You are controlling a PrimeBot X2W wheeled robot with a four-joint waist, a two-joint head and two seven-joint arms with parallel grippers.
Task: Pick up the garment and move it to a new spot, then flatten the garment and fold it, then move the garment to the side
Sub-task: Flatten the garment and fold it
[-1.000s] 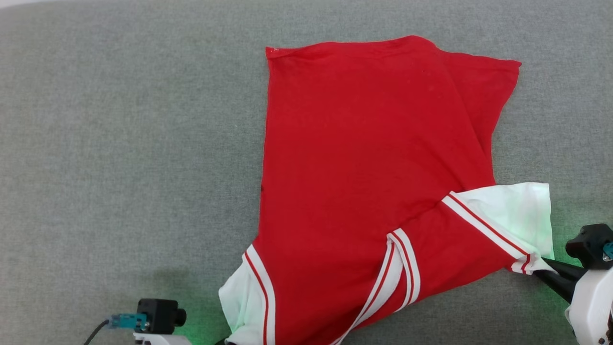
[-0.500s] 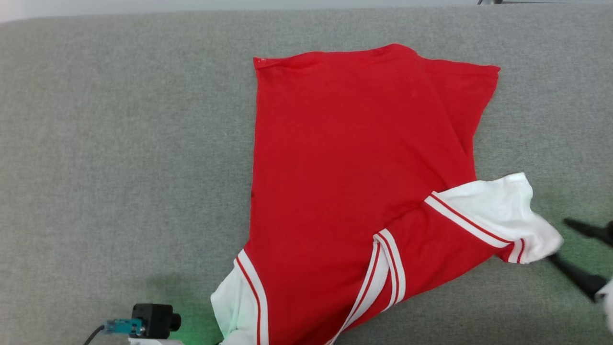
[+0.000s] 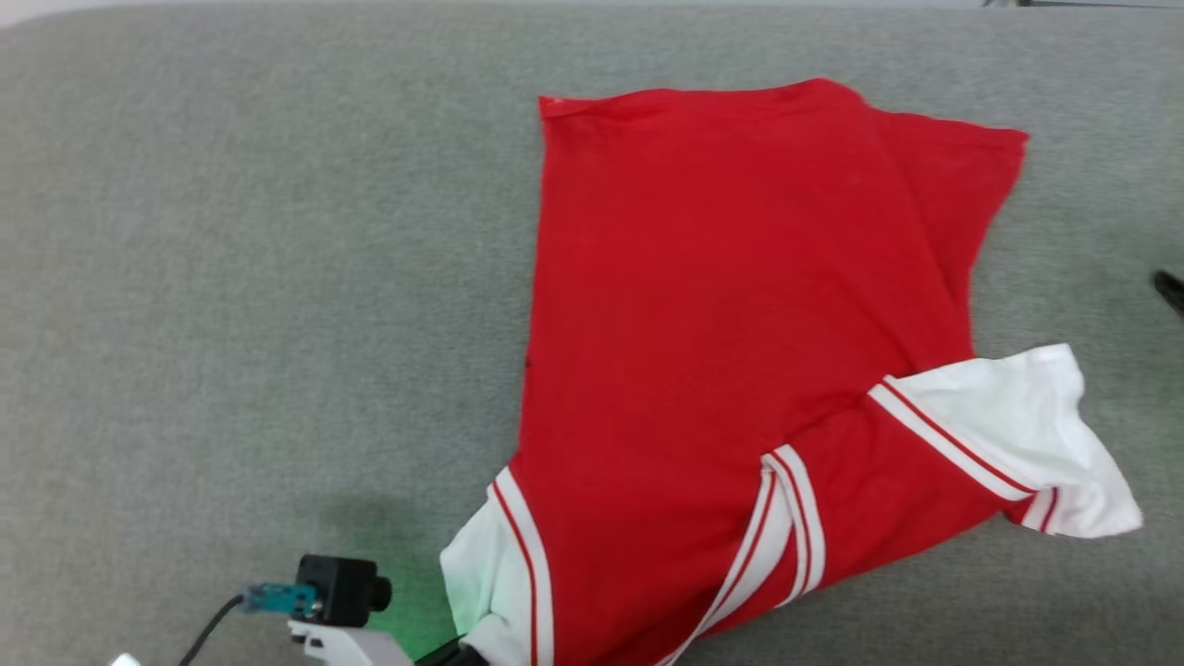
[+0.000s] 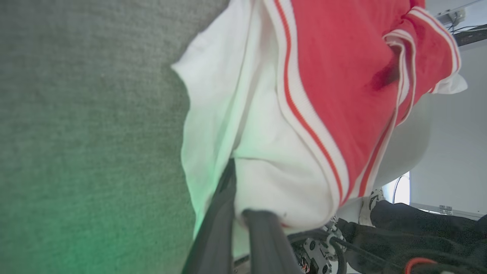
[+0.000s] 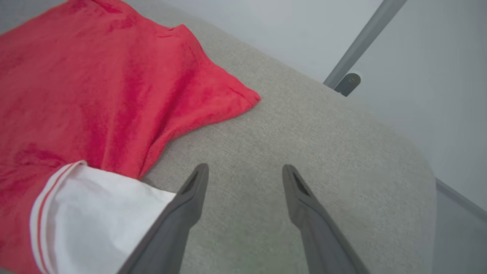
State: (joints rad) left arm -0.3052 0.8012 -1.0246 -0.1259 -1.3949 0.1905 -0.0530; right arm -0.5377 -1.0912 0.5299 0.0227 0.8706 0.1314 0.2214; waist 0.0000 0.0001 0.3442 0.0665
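Note:
The garment (image 3: 721, 351), a red T-shirt with white sleeve ends and striped bands, lies spread on the grey table (image 3: 231, 277). Its collar end hangs over the near edge. My left gripper (image 4: 243, 190) is shut on the white left sleeve end (image 4: 228, 106) at the near edge, showing in the head view at the bottom (image 3: 462, 655). My right gripper (image 5: 245, 167) stands open over bare table with nothing between its fingers. It is just right of the white right sleeve (image 5: 99, 205), which lies loose. One dark fingertip (image 3: 1171, 292) of it shows at the head view's right edge.
The table's rounded far-right corner (image 5: 411, 152) is close to my right gripper, with a grey metal post (image 5: 357, 42) beyond it. My left wrist camera (image 3: 338, 592) sits at the lower left. Dark cables and robot parts (image 4: 399, 236) lie below the near edge.
My right gripper has opened, let go of the white right sleeve and drawn away to the right and farther back. The sleeve now lies on the table. The head camera has shifted slightly.

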